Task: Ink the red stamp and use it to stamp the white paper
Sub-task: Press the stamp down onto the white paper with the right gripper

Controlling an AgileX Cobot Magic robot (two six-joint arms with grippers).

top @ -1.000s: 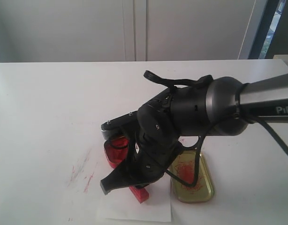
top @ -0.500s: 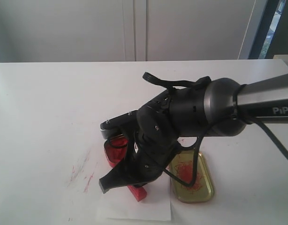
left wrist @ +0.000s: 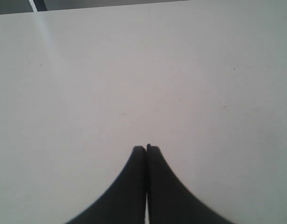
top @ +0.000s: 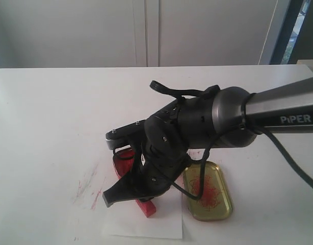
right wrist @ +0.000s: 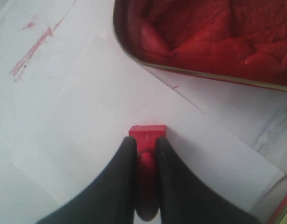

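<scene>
The white table (top: pixel 44 127) carries all items and fills the left wrist view. The right arm (top: pixel 217 122), dark grey with a black cable, reaches in from the right side of the exterior view and angles down toward the near edge of the table. The white paper (top: pixel 166 224) lies flat at the near edge, below the arm. A gold tin (top: pixel 210 191) with red streaks inside sits just beside the paper on its right. A red tin (top: pixel 125 162) filled with red paste sits at the far edge of the paper, partly hidden behind the arm. In the right wrist view its rim overlaps one corner of the sheet. The right gripper (right wrist: pixel 146 149) points down over the paper, its two black fingers (right wrist: pixel 127 154) closed narrowly on the handle of the red stamp (right wrist: pixel 147 133). The stamp is upright, with its square base toward the sheet. It stands over the part of the paper nearest the red tin, between the two tins in the exterior view. Whether the base is pressed onto the sheet cannot be determined. The left gripper (left wrist: pixel 146 148) hangs over bare table with its fingertips closed together and nothing between them. Thin red smears (top: pixel 90 189) mark the table left of the paper.
</scene>
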